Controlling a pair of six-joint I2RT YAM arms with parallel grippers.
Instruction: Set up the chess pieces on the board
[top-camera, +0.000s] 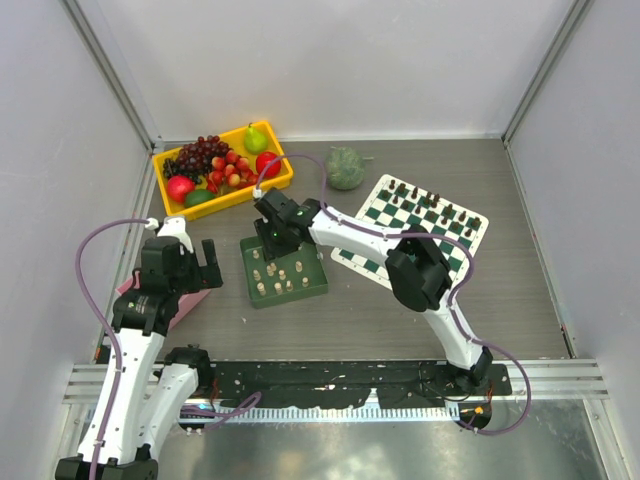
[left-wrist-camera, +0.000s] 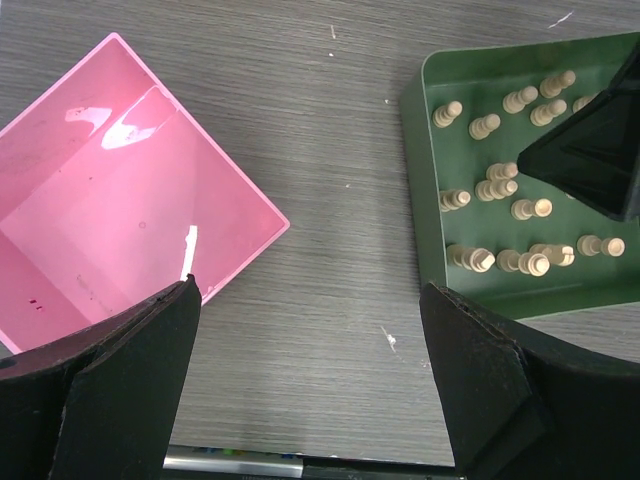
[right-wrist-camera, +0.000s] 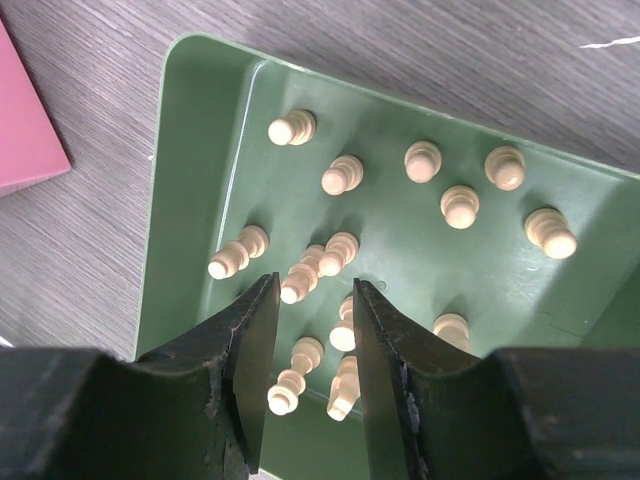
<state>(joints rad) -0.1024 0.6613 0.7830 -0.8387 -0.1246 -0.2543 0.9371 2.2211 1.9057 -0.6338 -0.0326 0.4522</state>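
Note:
Several cream chess pieces (top-camera: 280, 275) stand and lie in a green tray (top-camera: 312, 285) at the table's middle. The checkered board (top-camera: 405, 218) lies to the right, with dark pieces (top-camera: 432, 203) along its far side. My right gripper (top-camera: 272, 240) hovers over the tray's far part. In the right wrist view it (right-wrist-camera: 312, 290) is open with a narrow gap, and cream pieces (right-wrist-camera: 340, 175) lie below and between its fingers (right-wrist-camera: 250, 350), none gripped. My left gripper (top-camera: 190, 272) is wide open and empty (left-wrist-camera: 310, 295) over bare table, between the pink tray and the green tray (left-wrist-camera: 422, 200).
A pink tray (top-camera: 165, 302) lies under the left arm and shows empty in the left wrist view (left-wrist-camera: 120, 190). A yellow tray of fruit (top-camera: 170, 160) stands at the back left. A green round fruit (top-camera: 345, 168) sits behind the board.

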